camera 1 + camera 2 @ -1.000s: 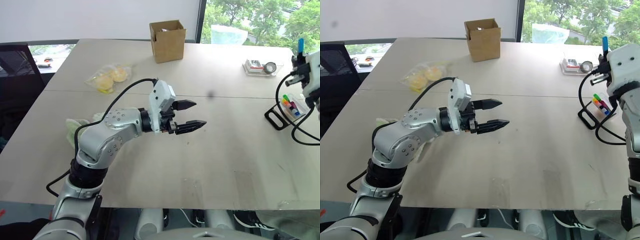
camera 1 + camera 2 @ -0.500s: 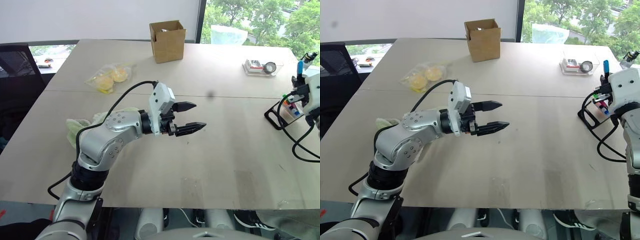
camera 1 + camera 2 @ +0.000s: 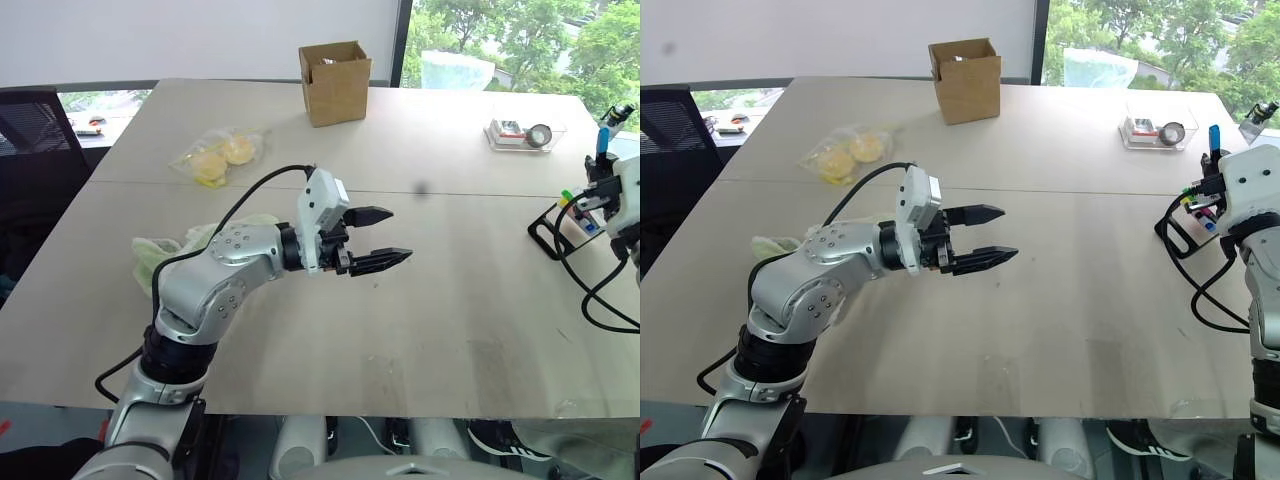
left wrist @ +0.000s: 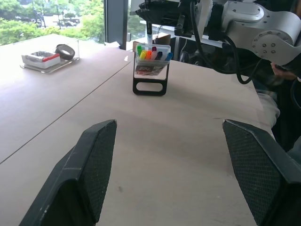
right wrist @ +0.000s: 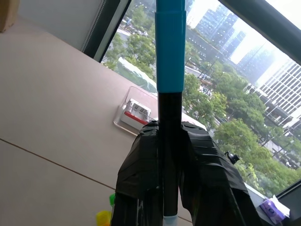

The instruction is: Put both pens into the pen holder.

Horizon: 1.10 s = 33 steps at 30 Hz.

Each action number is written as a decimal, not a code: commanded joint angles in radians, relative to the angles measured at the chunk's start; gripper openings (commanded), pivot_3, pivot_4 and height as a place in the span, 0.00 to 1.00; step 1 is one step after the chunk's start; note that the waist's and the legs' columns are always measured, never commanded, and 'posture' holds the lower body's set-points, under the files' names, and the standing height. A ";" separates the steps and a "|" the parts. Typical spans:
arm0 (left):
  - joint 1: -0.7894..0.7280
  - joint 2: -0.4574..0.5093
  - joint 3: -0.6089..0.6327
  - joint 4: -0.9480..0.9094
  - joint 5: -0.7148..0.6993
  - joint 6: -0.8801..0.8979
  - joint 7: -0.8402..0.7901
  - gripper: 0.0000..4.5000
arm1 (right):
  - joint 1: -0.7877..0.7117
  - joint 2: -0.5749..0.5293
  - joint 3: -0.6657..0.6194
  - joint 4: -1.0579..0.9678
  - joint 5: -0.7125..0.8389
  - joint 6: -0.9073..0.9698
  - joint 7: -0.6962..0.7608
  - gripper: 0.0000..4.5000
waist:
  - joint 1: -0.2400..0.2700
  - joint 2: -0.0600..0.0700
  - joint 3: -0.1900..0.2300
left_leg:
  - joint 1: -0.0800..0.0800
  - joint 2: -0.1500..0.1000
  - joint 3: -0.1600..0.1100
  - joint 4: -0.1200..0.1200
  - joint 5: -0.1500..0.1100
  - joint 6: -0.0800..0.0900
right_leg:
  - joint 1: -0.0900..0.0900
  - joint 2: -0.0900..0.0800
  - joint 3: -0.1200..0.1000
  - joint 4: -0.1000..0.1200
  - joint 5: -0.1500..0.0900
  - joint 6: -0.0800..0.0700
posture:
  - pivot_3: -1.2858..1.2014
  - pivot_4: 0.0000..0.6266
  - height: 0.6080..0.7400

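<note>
On the left of the beige surface (image 3: 300,130) lies a clear bag of yellow buns (image 3: 218,157), with a pale green cloth (image 3: 160,250) nearer the robot, partly behind its left arm. The left gripper (image 3: 380,238) hangs over the middle of the surface, pointing to the robot's right, its fingers (image 4: 89,169) spread wide with nothing between them. A brown cardboard box (image 3: 335,82) stands at the far edge. Further right sits a flat clear tray (image 3: 524,133) holding a round object. At the right edge the pen holder (image 4: 152,67) (coloured markers standing inside) rests on its black looped stand. Just above it, the right gripper (image 5: 169,155) has its fingers clamped on the light-blue-ended pen (image 5: 170,66), held upright.
</note>
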 commanded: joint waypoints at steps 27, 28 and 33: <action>-0.006 -0.017 0.030 -0.036 0.007 -0.033 -0.003 0.83 | -0.008 -0.001 -0.045 0.044 -0.014 -0.108 0.040 0.00 | 0.000 0.000 0.000 | 0.000 0.000 0.000 0.001 0.000 0.000 | 0.000 0.000 0.001 0.000 0.000 0.000 | 0.52 0.24 1.00; -0.006 -0.018 0.029 -0.036 0.008 -0.033 -0.002 0.83 | -0.009 -0.005 -0.039 0.072 -0.024 -0.126 0.045 0.00 | 0.000 0.000 0.000 | 0.000 0.000 0.000 0.001 0.000 0.000 | 0.000 0.000 0.001 0.000 0.000 0.000 | 0.52 0.24 1.00; -0.004 -0.021 0.032 -0.037 0.014 -0.037 -0.001 0.83 | -0.014 -0.023 -0.021 0.207 -0.064 -0.238 0.064 0.00 | 0.000 0.000 0.000 | 0.000 0.000 0.001 0.001 0.000 0.000 | 0.000 0.001 0.001 0.001 0.000 0.000 | 0.52 0.24 1.00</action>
